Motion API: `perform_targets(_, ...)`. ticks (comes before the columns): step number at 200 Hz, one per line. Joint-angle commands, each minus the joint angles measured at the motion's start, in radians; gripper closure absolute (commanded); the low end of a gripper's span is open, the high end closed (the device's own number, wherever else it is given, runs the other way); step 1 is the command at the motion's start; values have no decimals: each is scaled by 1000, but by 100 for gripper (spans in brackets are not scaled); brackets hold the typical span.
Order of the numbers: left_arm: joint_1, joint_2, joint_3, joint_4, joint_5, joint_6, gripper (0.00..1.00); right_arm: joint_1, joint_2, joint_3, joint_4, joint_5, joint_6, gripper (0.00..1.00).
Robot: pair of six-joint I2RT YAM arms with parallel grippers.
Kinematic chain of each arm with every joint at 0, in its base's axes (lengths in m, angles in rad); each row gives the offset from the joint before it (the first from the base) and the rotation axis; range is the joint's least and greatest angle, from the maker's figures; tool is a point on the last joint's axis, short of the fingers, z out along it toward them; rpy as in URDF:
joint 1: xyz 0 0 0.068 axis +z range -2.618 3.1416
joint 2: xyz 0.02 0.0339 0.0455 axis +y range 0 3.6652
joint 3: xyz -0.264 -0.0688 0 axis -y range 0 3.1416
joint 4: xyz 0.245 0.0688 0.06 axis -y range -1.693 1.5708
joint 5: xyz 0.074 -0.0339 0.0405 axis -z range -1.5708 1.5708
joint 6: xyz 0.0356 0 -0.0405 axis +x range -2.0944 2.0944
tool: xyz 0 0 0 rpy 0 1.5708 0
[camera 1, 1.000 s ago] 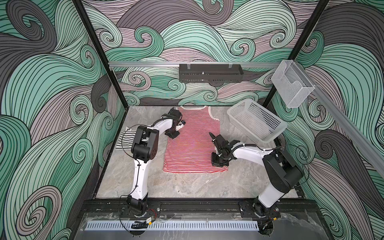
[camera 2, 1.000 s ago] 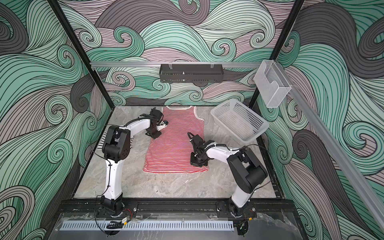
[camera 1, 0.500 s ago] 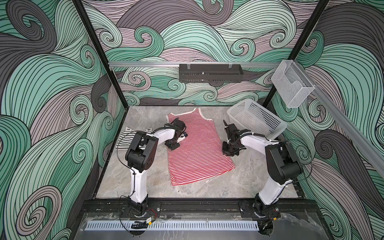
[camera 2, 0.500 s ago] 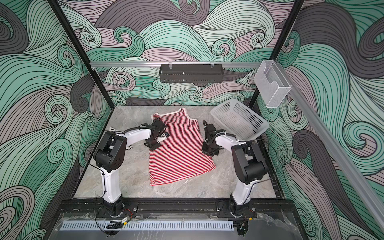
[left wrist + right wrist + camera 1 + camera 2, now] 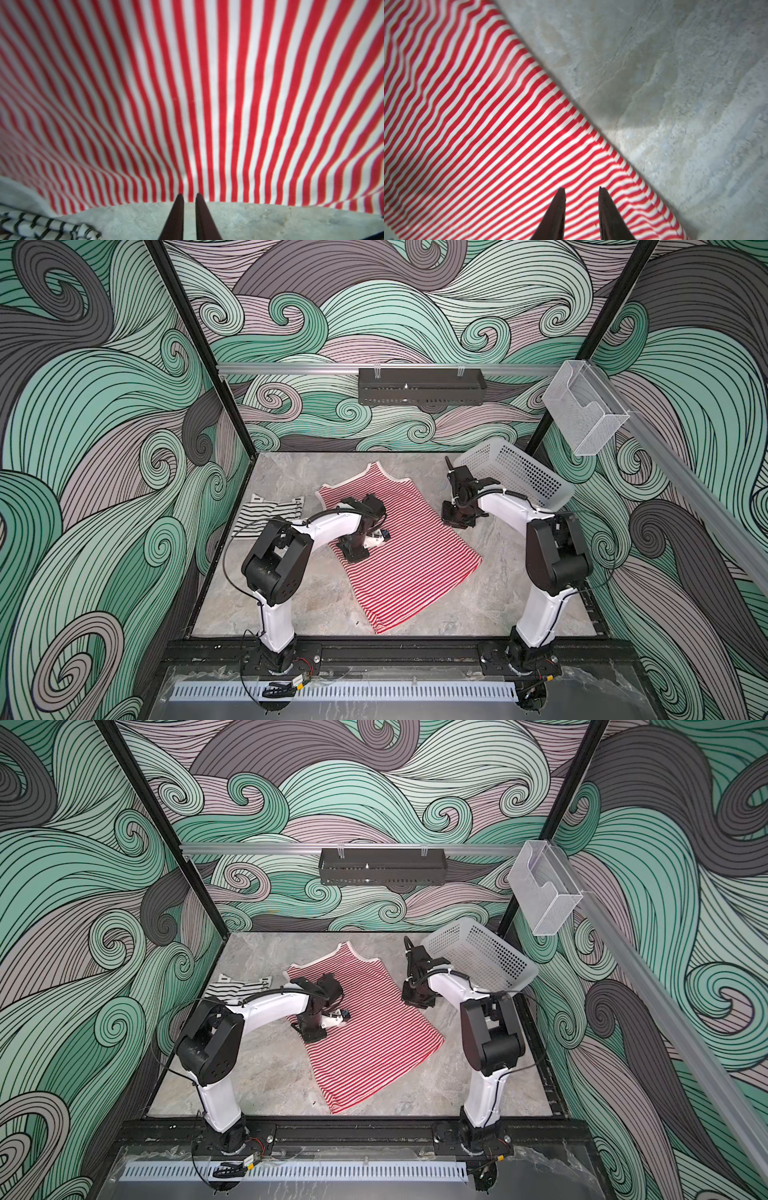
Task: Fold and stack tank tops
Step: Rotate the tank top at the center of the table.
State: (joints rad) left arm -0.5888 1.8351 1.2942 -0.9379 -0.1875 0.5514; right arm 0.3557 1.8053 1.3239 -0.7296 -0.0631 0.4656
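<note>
Right wrist | red-and-white tank top [image 5: 483, 128] edge diagonal | grey table [image 5: 675, 87] beyond

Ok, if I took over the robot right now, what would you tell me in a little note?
Left gripper: nearly shut, seemingly pinching one side edge of the red-and-white tank top.
Right gripper: open, holding nothing, at the opposite edge.
The red-and-white tank top lies spread flat and slanted on the table. The black-and-white tank top sits near the table's left edge; folded or not, I cannot tell.
Done: red top laid out.
Left: fold it, then stack both tops.
</note>
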Motion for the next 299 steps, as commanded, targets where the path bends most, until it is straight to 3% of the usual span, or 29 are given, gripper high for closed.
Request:
perform_targets(1,62,0,93,101,-88,-16,82,75,-87,-96,-42,11,39,68)
perform_targets(69,224,331,414,255,-177,-45,83,221,-153,-394,119,-51,204,69)
perform_targets(97,251,393,430,257,-160,-51,84,209,-114,-436,100,5,206,69)
perform_targets(132,244,341,312,286,-151,-53,84,104,-58,-460,124,-6,168,69)
perform_targets(173,213,251,130,288,-154,-61,85,-29,64,-317,117,-44,62,68)
perform_targets(219,110,99,-43,224,-123,-86,85,-59,224,-54,25,-14,32,67)
perform_targets(265,42,33,-110,137,-94,-174,84,-75,393,195,-36,-62,38,67)
perform_targets(299,23,-19,-155,103,-83,-212,84,-88,471,383,-120,-26,11,67)
